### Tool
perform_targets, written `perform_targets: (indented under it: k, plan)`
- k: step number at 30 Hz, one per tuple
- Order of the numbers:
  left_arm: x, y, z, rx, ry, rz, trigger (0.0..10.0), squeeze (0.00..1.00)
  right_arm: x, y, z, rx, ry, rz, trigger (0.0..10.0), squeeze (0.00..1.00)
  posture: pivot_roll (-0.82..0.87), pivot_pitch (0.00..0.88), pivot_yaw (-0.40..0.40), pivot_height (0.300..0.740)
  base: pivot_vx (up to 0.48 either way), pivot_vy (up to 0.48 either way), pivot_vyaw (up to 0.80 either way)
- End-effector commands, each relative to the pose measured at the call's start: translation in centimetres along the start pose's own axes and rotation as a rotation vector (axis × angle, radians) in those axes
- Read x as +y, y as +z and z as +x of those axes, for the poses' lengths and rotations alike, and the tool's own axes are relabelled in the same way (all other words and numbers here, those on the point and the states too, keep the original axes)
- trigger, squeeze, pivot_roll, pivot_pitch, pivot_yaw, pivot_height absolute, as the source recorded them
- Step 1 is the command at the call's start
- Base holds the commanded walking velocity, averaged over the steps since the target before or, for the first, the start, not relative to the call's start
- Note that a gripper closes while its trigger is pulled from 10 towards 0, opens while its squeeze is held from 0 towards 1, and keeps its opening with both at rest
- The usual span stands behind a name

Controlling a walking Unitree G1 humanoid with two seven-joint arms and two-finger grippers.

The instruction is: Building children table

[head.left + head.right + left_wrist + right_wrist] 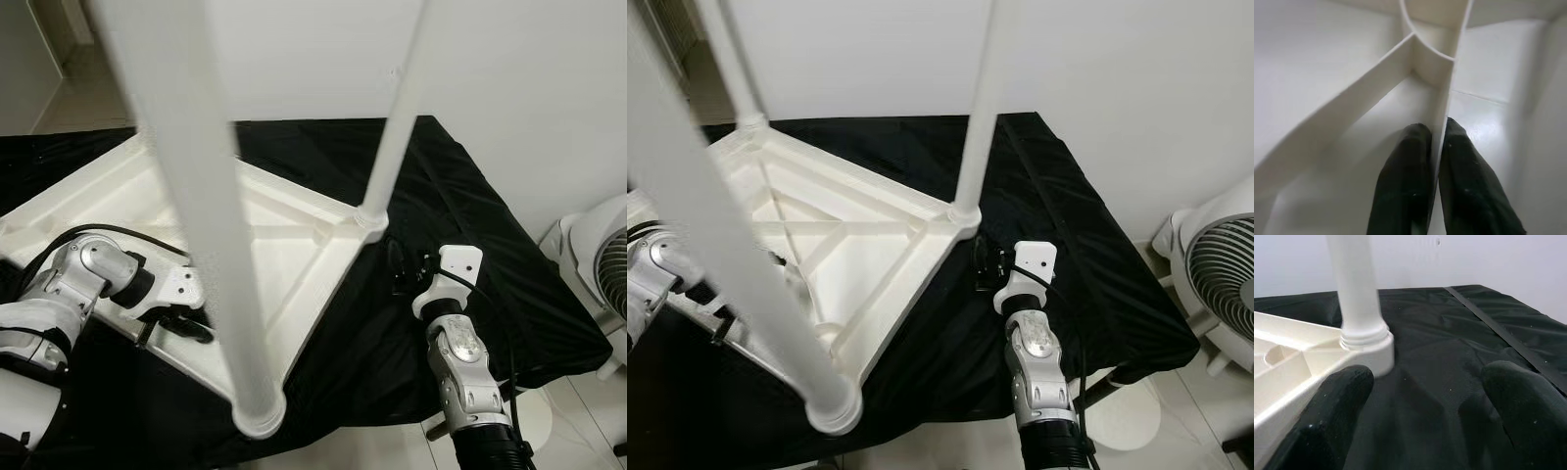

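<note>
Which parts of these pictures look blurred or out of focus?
Left eye view: the nearest table leg is a soft blur. Right wrist view: the right gripper fingers are unsharp. Left wrist view: the white rib stays fairly sharp.

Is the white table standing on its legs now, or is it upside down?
Upside down. The table top lies with its ribbed underside up on the black cloth, and the legs point upward.
</note>
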State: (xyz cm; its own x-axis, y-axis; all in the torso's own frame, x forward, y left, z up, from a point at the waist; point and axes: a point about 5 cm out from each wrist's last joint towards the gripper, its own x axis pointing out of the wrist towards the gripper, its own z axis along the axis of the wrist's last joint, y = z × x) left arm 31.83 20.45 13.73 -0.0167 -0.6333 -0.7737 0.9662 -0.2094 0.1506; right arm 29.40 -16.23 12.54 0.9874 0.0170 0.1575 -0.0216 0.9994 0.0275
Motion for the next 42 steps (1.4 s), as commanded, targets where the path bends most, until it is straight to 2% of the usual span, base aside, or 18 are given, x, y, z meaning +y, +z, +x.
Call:
perform_targets:
  k: [1, 6, 10, 14, 15, 17, 18, 19, 20, 22, 25, 29, 32, 38, 39, 40, 42]
  plan:
    - [-0.1, -0.8, -0.2, -0.047, 0.065, -0.093, 0.0, 0.00, 0.0, -0.1, -0.2, 0.009, -0.005, 0.001, 10.0, 0.00, 0.17, 0.060, 0.006, 0.740, 0.000, 0.000, 0.00]
    - [0.3, -0.4, 0.0, -0.086, 0.099, -0.095, 0.0, 0.00, 0.0, -0.1, -0.2, 0.011, -0.006, 0.000, 10.0, 0.00, 0.17, 0.061, 0.004, 0.740, 0.000, 0.000, 0.00]
    - [1.3, 0.3, -0.1, -0.145, 0.200, -0.090, 0.0, 0.00, 0.1, -0.1, -0.2, 0.011, -0.008, 0.005, 10.0, 0.00, 0.17, 0.064, 0.003, 0.740, 0.000, 0.000, 0.00]
    - [1.6, 0.5, -0.2, -0.163, 0.238, -0.082, 0.0, 0.00, 0.2, -0.1, -0.2, 0.011, -0.009, 0.006, 10.0, 0.00, 0.17, 0.064, 0.003, 0.740, 0.000, 0.000, 0.00]
    - [2.3, 0.9, -0.3, -0.188, 0.315, -0.087, 0.0, 0.00, 0.2, -0.1, -0.1, 0.012, -0.012, 0.008, 10.0, 0.00, 0.17, 0.065, -0.002, 0.740, 0.000, 0.000, 0.00]
    - [2.3, 0.9, -0.3, -0.188, 0.315, -0.087, 0.0, 0.00, 0.2, -0.1, -0.1, 0.012, -0.012, 0.008, 10.0, 0.00, 0.17, 0.065, -0.002, 0.740, 0.000, 0.000, 0.00]
    - [3.0, 1.1, -0.3, -0.211, 0.396, -0.100, 0.0, 0.00, 0.2, 0.0, -0.1, 0.013, -0.014, 0.009, 10.0, 0.00, 0.17, 0.063, -0.006, 0.740, 0.000, 0.000, 0.00]
    - [3.0, 1.1, -0.3, -0.211, 0.396, -0.100, 0.0, 0.00, 0.2, 0.0, -0.1, 0.013, -0.014, 0.009, 10.0, 0.00, 0.17, 0.063, -0.006, 0.740, 0.000, 0.000, 0.00]
    - [3.5, 1.3, -0.3, -0.228, 0.463, -0.119, 0.0, 0.00, 0.3, 0.0, 0.0, 0.012, -0.016, 0.011, 10.0, 0.00, 0.17, 0.062, -0.008, 0.740, 0.000, 0.000, 0.00]
    - [3.5, 1.3, -0.3, -0.228, 0.463, -0.119, 0.0, 0.00, 0.3, 0.0, 0.0, 0.012, -0.016, 0.011, 10.0, 0.00, 0.17, 0.062, -0.008, 0.740, 0.000, 0.000, 0.00]
    - [4.5, 1.6, -0.1, -0.263, 0.612, -0.155, 0.0, 0.00, 0.3, 0.2, 0.3, 0.008, -0.023, 0.014, 10.0, 0.00, 0.17, 0.063, -0.017, 0.740, 0.000, 0.000, 0.00]
    - [4.6, 1.7, -0.2, -0.266, 0.642, -0.159, 0.0, 0.00, 0.4, 0.2, 0.4, 0.008, -0.024, 0.014, 10.0, 0.00, 0.17, 0.063, -0.017, 0.740, 0.000, 0.000, 0.00]
    - [5.8, 2.1, -0.1, -0.301, 0.808, -0.209, 0.0, 0.00, 0.6, 0.2, 0.7, 0.015, -0.032, 0.016, 10.0, 0.00, 0.16, 0.067, -0.031, 0.740, 0.000, 0.000, 0.00]
    - [6.3, 2.5, 0.1, -0.329, 0.901, -0.241, 0.0, 0.00, 0.6, 0.2, 0.8, 0.025, -0.046, 0.007, 10.0, 0.00, 0.15, 0.069, -0.035, 0.740, 0.000, 0.000, 0.00]
    - [6.4, 2.5, 0.2, -0.336, 0.915, -0.248, 1.6, 0.00, 0.6, 0.2, 0.8, 0.028, -0.050, 0.004, 10.0, 0.00, 0.15, 0.069, -0.034, 0.740, 0.000, 0.000, 0.00]
    - [6.7, 2.6, 0.1, -0.335, 0.959, -0.270, 10.0, 0.00, 0.6, 0.1, 0.9, 0.039, -0.057, -0.004, 10.0, 0.00, 0.15, 0.073, -0.038, 0.740, 0.000, 0.000, 0.00]
    - [6.9, 2.6, -0.1, -0.338, 0.996, -0.286, 10.0, 0.00, 0.6, 0.1, 1.0, 0.048, -0.061, -0.007, 10.0, 0.00, 0.15, 0.073, -0.038, 0.740, 0.000, 0.000, 0.00]
